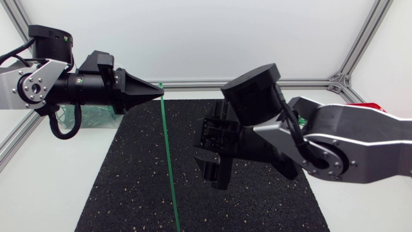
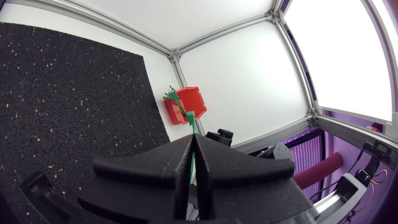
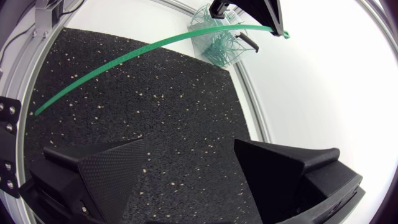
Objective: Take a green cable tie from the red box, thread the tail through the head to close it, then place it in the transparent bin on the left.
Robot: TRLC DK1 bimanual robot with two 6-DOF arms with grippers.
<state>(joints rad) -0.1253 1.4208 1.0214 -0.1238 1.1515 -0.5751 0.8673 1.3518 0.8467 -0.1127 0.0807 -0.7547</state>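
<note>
My left gripper (image 1: 159, 92) is shut on a green cable tie (image 1: 170, 167) near its head end. The long tail hangs down over the black mat (image 1: 129, 193) to the front. In the left wrist view the tie's head (image 2: 190, 117) pokes out past the closed fingertips (image 2: 194, 146). My right gripper (image 1: 210, 160) stands open just right of the tie's tail, apart from it. In the right wrist view the tie (image 3: 143, 46) arcs across ahead of the wide-open right gripper (image 3: 205, 171), held by the left gripper (image 3: 249, 12). The red box (image 2: 185, 106) holds more green ties.
The transparent bin (image 1: 96, 117) with several green ties stands behind my left arm at the mat's back left corner, also seen as the bin (image 3: 217, 40) in the right wrist view. The red box (image 1: 368, 106) peeks out behind my right arm. Aluminium frame rails (image 1: 193, 84) border the table.
</note>
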